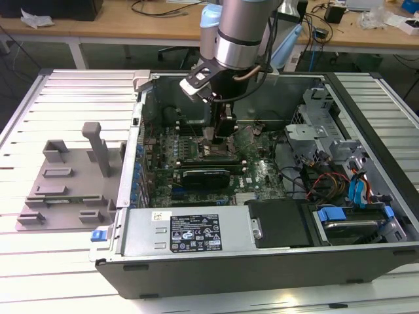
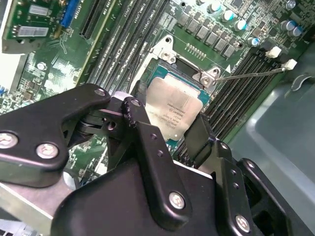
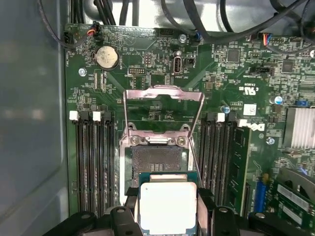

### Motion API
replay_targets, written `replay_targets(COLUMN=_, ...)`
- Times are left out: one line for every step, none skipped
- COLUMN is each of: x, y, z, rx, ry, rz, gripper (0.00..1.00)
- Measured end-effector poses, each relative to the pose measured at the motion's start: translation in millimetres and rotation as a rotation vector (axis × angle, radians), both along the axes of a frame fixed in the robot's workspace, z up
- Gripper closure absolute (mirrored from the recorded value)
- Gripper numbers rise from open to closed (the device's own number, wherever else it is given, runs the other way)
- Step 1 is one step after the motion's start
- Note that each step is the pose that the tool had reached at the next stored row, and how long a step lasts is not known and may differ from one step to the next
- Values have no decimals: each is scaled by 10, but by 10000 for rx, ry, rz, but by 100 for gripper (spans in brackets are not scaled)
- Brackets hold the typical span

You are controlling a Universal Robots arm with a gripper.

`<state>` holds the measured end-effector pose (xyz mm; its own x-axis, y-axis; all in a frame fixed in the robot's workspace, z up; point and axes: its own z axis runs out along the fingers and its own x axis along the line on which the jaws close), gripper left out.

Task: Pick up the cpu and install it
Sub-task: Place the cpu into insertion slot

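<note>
At the centre of the exterior view, an open computer case (image 1: 196, 265) lies on its side, with 1 arm reaching down to the green motherboard (image 1: 260, 175). The gripper (image 1: 221, 131) pinches the cpu (image 3: 168, 205) by 2 opposite edges over the open socket (image 3: 157, 160). They do not touch.
</note>
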<state>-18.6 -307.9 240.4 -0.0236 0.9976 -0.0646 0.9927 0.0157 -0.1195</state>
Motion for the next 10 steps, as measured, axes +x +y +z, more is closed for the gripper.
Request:
replay_targets(x=4, y=2, z=-14, rx=1, ry=0, rz=-9, gripper=45)
replay_targets(x=9, y=4, z=-45, rx=0, ry=1, rz=-23, gripper=45)
replay_targets(x=13, y=5, z=-83, rx=1, ry=2, rz=-45, gripper=45)
replay_targets(x=16, y=7, z=-150, rx=0, ry=2, rz=-87, gripper=45)
replay_targets(x=19, y=9, z=-182, rx=1, ry=2, rz=-106, gripper=45)
replay_targets(x=20, y=9, z=-210, rx=0, ry=2, rz=-116, gripper=45)
replay_targets(x=21, y=9, z=-244, rx=1, ry=2, rz=-117, gripper=45)
replay_targets(x=21, y=9, z=-263, rx=0, ry=3, rz=-117, gripper=45)
replay_targets(x=21, y=9, z=-276, rx=0, ry=3, rz=-116, gripper=45)
replay_targets(x=21, y=9, z=-294, rx=0, ry=3, rz=-116, gripper=45)
